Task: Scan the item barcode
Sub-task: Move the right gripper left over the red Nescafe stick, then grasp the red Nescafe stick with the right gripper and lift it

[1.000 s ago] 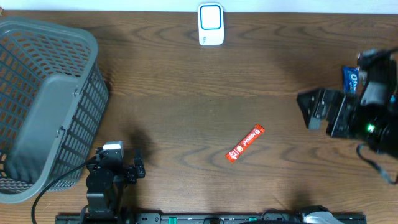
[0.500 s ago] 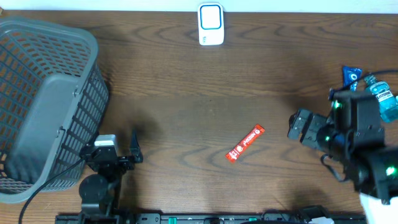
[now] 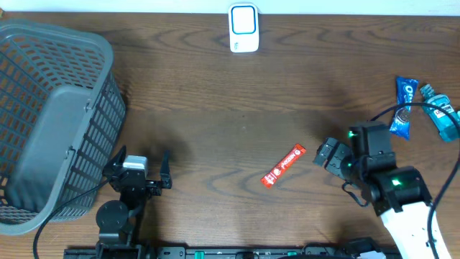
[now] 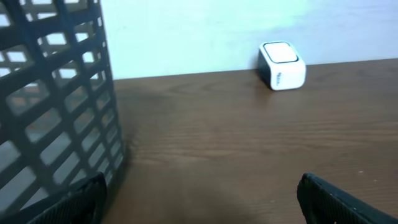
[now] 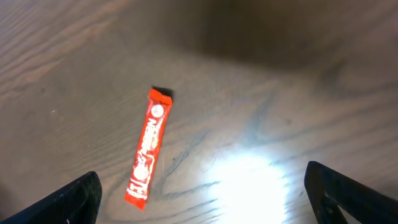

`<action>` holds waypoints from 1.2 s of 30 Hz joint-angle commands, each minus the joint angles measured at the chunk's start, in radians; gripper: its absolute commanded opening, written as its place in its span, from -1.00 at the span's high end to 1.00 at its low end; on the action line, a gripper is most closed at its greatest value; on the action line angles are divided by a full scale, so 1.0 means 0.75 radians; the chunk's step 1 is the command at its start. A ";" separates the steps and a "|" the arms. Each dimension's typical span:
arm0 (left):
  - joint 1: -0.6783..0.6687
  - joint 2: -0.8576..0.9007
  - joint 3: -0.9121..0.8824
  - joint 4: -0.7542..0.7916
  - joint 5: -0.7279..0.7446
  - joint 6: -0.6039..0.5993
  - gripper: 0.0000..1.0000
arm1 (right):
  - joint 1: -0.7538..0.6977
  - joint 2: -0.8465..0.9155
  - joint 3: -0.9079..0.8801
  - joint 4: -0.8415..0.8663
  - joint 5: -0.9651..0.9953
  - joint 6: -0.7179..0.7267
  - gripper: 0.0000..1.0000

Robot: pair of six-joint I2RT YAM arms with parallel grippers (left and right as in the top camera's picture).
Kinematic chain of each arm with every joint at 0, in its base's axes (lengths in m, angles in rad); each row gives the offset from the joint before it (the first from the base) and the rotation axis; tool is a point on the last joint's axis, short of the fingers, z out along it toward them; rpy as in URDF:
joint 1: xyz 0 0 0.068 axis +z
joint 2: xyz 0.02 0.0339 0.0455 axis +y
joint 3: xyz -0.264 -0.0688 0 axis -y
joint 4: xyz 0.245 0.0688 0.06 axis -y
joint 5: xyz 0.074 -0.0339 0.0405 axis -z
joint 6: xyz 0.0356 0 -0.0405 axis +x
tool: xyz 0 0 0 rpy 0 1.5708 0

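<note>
Overhead view: a red stick packet (image 3: pixel 283 165) lies flat on the wooden table (image 3: pixel 215 93), slightly right of centre. Its long axis runs diagonally, with one end pointing to the lower left and the other to the upper right, toward the right gripper (image 3: pixel 327 154). That gripper sits near the packet's upper-right end without touching it. Its jaws are spread wide and hold nothing.

Right wrist view: the packet (image 5: pixel 149 146) appears nearly upright between the two dark fingers (image 5: pixel 65 202), apart from both.

The left gripper (image 3: pixel 140 162) hovers near the front edge, just beside a grey mesh basket (image 3: pixel 50 122). Its jaws are likewise fully apart and empty.

A white-and-blue barcode scanner (image 3: pixel 244 29) stands at the far edge, well apart from the packet. A blue snack packet (image 3: pixel 403 108) and a blue bottle (image 3: pixel 440 119) lie at the right edge.
</note>
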 commanded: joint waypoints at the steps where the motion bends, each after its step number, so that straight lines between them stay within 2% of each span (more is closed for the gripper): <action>1: 0.005 -0.008 -0.043 0.011 0.069 0.038 -0.96 | 0.028 0.050 -0.004 0.003 -0.003 0.340 -0.99; 10: 0.005 -0.006 -0.047 0.016 0.083 0.037 -0.96 | 0.045 0.176 -0.005 0.095 -0.176 0.393 -0.97; 11: 0.005 -0.005 -0.047 0.016 0.083 0.037 -0.96 | 0.047 0.191 -0.004 0.105 -0.191 0.404 -0.83; 15: 0.005 0.002 -0.047 0.016 0.083 0.037 -0.96 | 0.084 0.291 -0.004 0.114 -0.249 0.605 -0.78; 19: 0.006 0.002 -0.047 0.016 0.082 0.037 -0.96 | 0.142 0.441 0.006 0.179 -0.317 0.696 -0.54; 26: 0.005 0.002 -0.047 0.016 0.083 0.037 -0.96 | 0.194 0.692 0.154 0.201 -0.388 0.727 -0.47; 31: 0.006 0.002 -0.047 0.016 0.083 0.037 -0.96 | 0.208 0.843 0.295 0.159 -0.388 0.744 -0.34; 36: 0.005 0.002 -0.047 0.016 0.083 0.037 -0.96 | 0.210 0.985 0.338 0.138 -0.410 0.768 -0.26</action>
